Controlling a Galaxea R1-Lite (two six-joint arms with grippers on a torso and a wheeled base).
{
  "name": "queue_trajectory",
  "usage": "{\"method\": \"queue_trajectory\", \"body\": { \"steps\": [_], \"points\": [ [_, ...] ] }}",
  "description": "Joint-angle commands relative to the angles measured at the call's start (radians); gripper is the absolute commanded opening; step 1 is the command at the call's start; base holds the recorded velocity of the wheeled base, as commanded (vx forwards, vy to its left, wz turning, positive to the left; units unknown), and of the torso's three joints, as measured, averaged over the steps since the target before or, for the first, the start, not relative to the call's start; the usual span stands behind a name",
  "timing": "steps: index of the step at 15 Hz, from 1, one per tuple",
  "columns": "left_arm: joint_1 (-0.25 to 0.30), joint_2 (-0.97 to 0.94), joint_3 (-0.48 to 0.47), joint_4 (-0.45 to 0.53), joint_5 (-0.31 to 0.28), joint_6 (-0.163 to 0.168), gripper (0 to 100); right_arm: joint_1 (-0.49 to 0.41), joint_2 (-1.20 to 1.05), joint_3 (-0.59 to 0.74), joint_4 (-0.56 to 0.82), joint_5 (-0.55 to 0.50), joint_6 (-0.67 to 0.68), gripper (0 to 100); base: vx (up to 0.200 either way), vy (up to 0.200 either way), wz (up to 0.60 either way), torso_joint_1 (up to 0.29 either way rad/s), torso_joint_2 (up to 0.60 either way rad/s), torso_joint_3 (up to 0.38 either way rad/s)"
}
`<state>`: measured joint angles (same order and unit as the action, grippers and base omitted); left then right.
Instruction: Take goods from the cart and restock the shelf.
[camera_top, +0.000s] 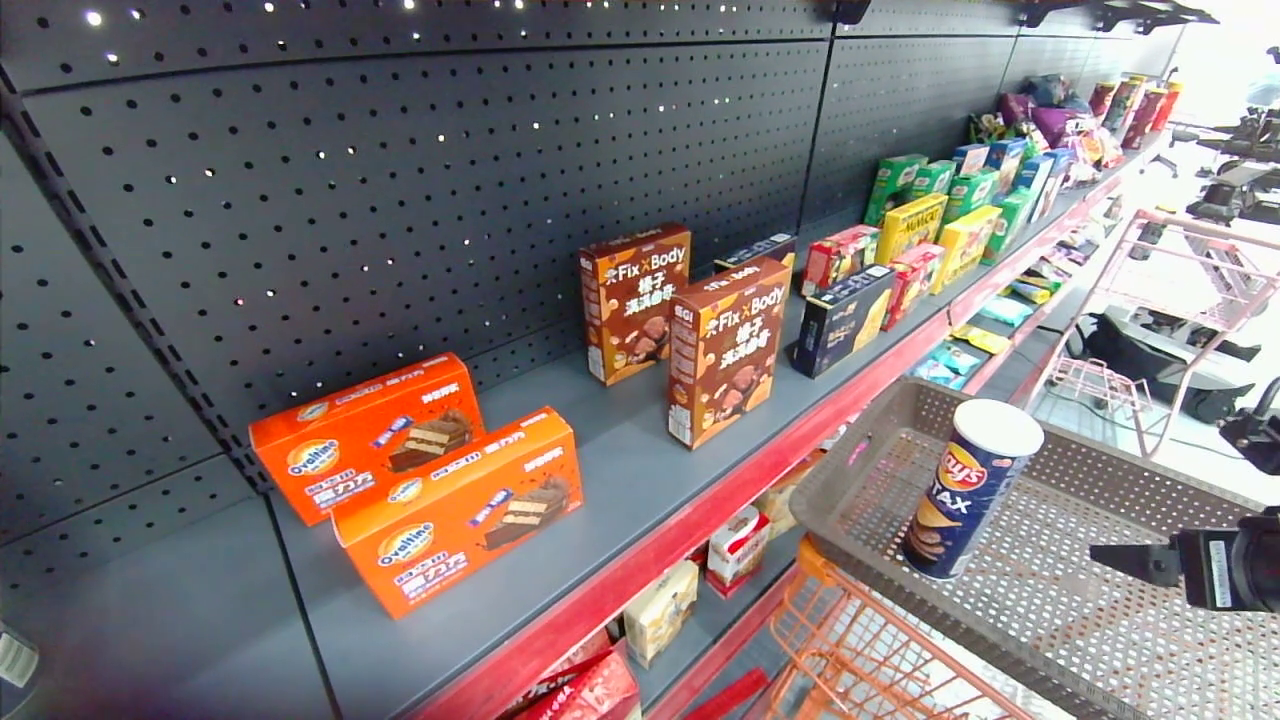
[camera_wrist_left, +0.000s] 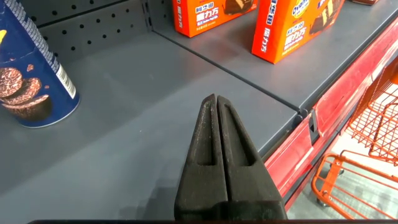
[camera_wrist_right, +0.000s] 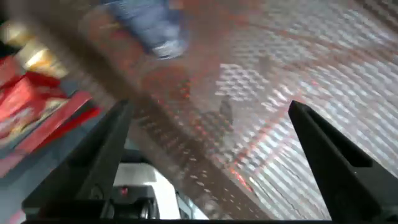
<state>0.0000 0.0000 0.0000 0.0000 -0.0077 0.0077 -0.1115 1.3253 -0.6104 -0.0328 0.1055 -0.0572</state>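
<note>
The chips can (camera_top: 968, 488) stands upright in the cart's grey basket (camera_top: 1100, 640), near its shelf-side edge. Your right gripper (camera_wrist_right: 208, 124) is wide open; put it level around the can's middle before you close. Your left gripper (camera_wrist_left: 216, 104) is closed over the shelf (camera_wrist_left: 143, 130).

Flat dark-grey metal shelf board (camera_top: 620, 470) has a red front edge and is backed by a black pegboard panel (camera_top: 400, 200) patterned with regular round holes. Left: two flat orange cardboard boxes (camera_top: 365, 435) (camera_top: 460, 510), white-and-blue print. Further right: two upright brown cardboard boxes (camera_top: 633, 300) (camera_top: 727, 350), white lettering. Near right: tall dark-blue cylindrical chip can (camera_top: 970, 490), white lid, red-and-yellow emblem; grey perforated plastic basket (camera_top: 1100, 620); orange wire cart (camera_top: 860, 650).
</note>
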Motion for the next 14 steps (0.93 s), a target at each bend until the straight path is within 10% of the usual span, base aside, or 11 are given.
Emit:
{"method": "queue_trajectory", "body": {
  "steps": [1, 7, 14],
  "points": [
    [0.0, 0.0, 0.0, 0.0, 0.0, 0.0, 0, 0.019, 0.035, 0.037, -0.036, 0.066, -0.047, 100, 0.0, 0.0, 0.0, 0.0, 0.0, 0.0],
    [0.0, 0.0, 0.0, 0.0, 0.0, 0.0, 0, 0.019, 0.259, 0.032, -0.409, 0.164, -0.207, 100, 0.0, 0.0, 0.0, 0.0, 0.0, 0.0],
    [0.0, 0.0, 0.0, 0.0, 0.0, 0.0, 0, 0.018, 0.391, -0.072, -0.481, 0.263, -0.285, 100, 0.0, 0.0, 0.0, 0.0, 0.0, 0.0]
  ]
}}
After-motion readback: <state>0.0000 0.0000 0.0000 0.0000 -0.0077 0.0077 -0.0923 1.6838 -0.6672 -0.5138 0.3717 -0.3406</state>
